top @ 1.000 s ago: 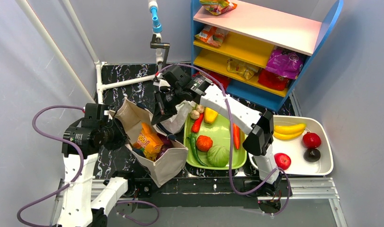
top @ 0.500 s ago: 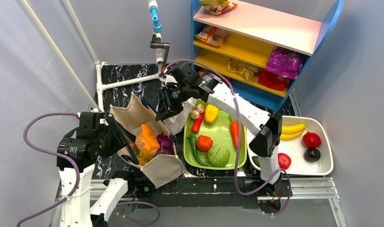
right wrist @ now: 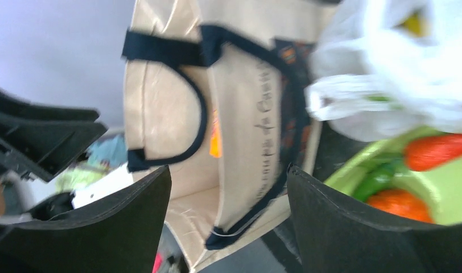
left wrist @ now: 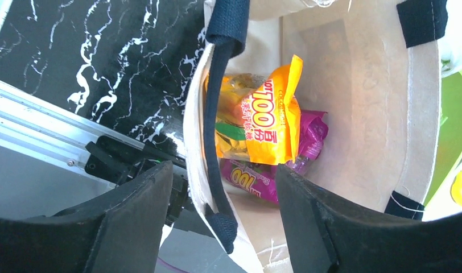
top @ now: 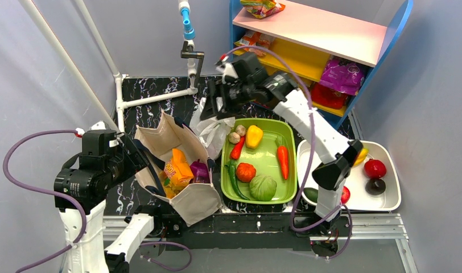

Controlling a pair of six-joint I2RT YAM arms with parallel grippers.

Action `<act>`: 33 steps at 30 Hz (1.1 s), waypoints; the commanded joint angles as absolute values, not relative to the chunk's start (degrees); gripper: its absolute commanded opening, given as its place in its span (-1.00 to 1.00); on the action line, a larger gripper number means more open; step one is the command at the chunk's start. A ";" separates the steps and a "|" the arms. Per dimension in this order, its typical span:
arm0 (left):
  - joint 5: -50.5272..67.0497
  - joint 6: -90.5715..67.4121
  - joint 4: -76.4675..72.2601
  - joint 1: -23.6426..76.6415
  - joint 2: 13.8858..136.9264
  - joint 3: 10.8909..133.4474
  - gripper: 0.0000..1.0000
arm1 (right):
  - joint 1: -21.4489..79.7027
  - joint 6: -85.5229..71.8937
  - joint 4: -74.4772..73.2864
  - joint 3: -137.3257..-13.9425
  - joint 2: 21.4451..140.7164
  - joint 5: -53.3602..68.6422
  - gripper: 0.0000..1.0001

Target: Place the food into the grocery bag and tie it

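Inside tote [left wrist: 365, 114]: orange packet [left wrist: 268, 125] atop purple packet [left wrist: 257, 179].
Left fingers [left wrist: 137, 216] apart beside tote; right fingers [right wrist: 342, 222] apart behind tote, gripping nothing.

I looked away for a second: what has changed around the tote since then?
Both grippers opened and let go of the canvas tote. The right gripper drew back toward the shelf; the left gripper backed off to its left. The tote stays upright, orange packet and purple packet inside.

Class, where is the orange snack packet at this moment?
In the top view, the orange snack packet sits inside the beige tote bag, left of the green tray, with a purple packet beside it.
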State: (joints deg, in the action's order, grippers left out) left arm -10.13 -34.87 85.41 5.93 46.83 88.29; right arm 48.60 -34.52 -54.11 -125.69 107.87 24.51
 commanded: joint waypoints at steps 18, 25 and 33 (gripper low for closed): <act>-16.61 -34.01 87.43 6.15 42.78 88.67 0.96 | 37.53 -41.08 -60.32 -118.80 108.51 6.31 0.75; -18.45 -30.91 80.83 6.15 37.91 89.98 0.96 | 37.53 -47.30 -55.20 -115.76 110.81 7.58 0.78; -18.76 -27.73 73.94 6.15 33.54 90.80 0.96 | 37.61 -50.25 -51.83 -115.53 113.84 9.99 0.81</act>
State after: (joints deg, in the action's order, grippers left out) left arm -17.47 -30.20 77.84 5.98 34.30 89.97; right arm 37.87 -47.46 -55.57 -115.37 112.05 8.64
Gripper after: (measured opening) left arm 0.981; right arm 0.898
